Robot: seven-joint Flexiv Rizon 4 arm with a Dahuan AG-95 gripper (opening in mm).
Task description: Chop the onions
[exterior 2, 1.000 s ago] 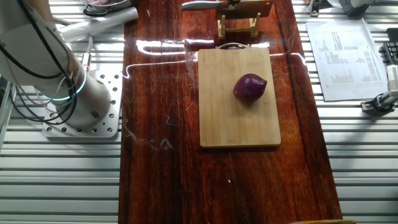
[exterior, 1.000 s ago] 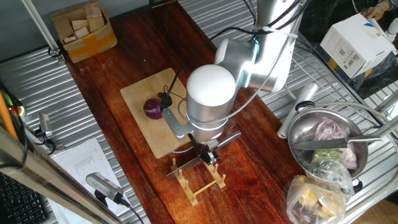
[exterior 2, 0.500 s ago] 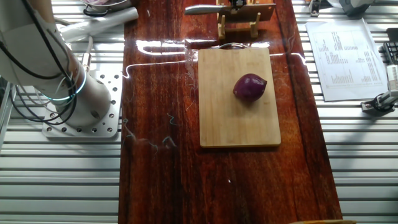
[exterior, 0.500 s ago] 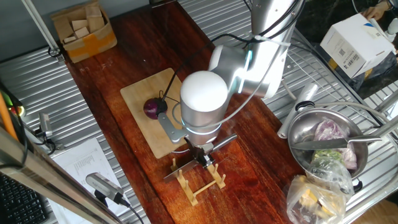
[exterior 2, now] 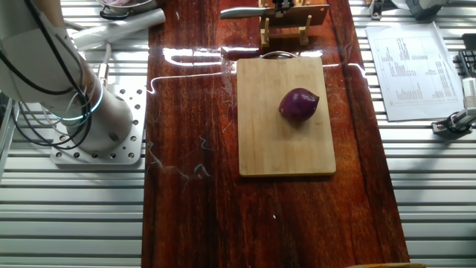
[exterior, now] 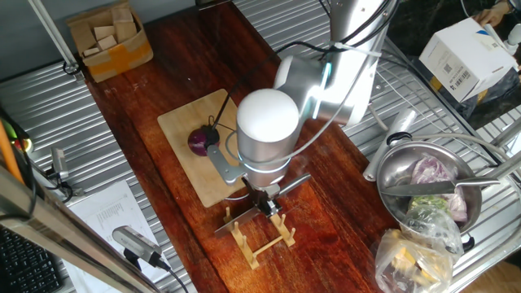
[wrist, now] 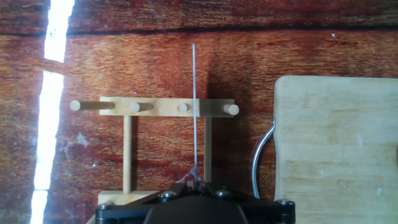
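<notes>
A: Dark purple-magenta glossy round onion (exterior 2: 298,104) sat on the pale bamboo cutting board (exterior 2: 285,141), over a streaked reddish-brown wooden tabletop (exterior 2: 190,208).

B: And the light wooden peg rack (wrist: 152,143) showed blond, with a thin silver knife blade (wrist: 194,112).

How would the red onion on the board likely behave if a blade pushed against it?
The onion looks round, so it may roll on the flat board. Its skin looks glossy, so probably slippery. Nothing steadies it; the gripper is over at the rack.
</notes>
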